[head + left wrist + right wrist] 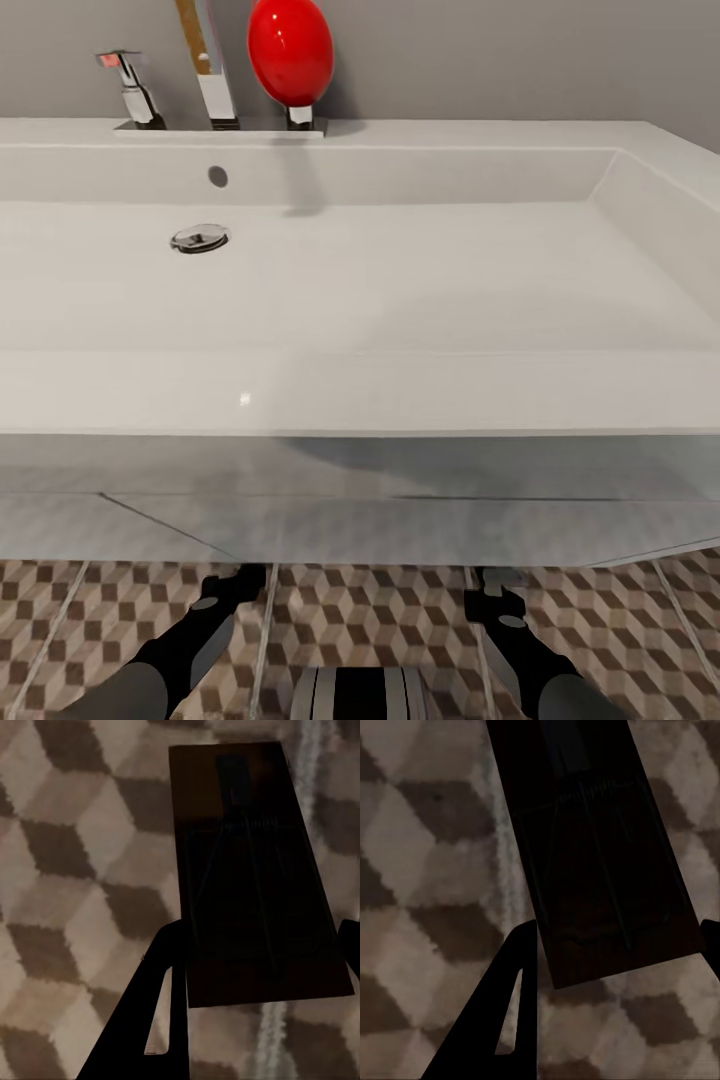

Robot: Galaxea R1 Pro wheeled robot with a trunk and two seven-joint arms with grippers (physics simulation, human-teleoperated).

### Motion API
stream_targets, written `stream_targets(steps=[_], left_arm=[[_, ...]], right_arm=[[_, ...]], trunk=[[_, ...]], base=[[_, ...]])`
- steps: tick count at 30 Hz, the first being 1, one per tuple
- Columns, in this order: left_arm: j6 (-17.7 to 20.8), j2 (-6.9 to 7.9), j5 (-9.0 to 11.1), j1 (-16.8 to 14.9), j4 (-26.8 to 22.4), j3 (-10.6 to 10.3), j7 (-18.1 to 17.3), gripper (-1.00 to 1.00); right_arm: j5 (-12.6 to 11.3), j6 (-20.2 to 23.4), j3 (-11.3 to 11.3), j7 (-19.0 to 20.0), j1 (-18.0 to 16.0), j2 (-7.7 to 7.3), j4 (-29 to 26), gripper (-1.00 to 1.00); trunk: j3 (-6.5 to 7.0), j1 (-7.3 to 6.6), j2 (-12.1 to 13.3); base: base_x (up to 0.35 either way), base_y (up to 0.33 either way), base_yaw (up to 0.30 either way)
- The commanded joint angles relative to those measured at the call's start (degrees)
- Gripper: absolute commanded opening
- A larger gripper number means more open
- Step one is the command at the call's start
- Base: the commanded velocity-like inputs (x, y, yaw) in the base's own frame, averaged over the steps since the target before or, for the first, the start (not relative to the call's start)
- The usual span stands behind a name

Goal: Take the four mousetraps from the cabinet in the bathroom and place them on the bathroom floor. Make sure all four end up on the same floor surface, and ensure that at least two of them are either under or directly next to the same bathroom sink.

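Note:
Two mousetraps show, one in each wrist view. A dark-brown mousetrap (247, 870) with a wire spring sits between the fingers of my left gripper (259, 952), close above the bathroom floor (75, 870). My right gripper (615, 945) holds another mousetrap (592, 847) the same way over the cube-pattern tiles (435, 870). In the head view both grippers, left (235, 583) and right (495, 585), reach down at the foot of the vanity below the sink (360, 390). The cabinet is in view.
The long white basin with a chrome tap (215, 70), a drain (199, 238) and a red egg-shaped object (290, 50) stands right in front of me. Its white vanity front (360, 500) overhangs the tiled floor (380, 620). My base (360, 695) is at the near edge.

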Motion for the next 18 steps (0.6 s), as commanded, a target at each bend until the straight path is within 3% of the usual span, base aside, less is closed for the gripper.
stream_targets(steps=[1,18], left_arm=[[-0.1,0.05,0.4,0.0,0.0,-0.5,0.5,-1.00],[-0.2,0.14,0.4,0.0,0.0,-0.5,0.5,-1.00]], right_arm=[[0.5,-0.2,-0.5,-0.1,0.0,0.05,0.0,-1.00],[0.6,-0.2,-0.4,0.0,0.0,0.04,0.0,-1.00]], trunk=[[-0.26,0.01,0.0],[-4.03,0.45,-0.3]], base=[[0.000,0.000,0.000],[0.000,0.000,0.000]])
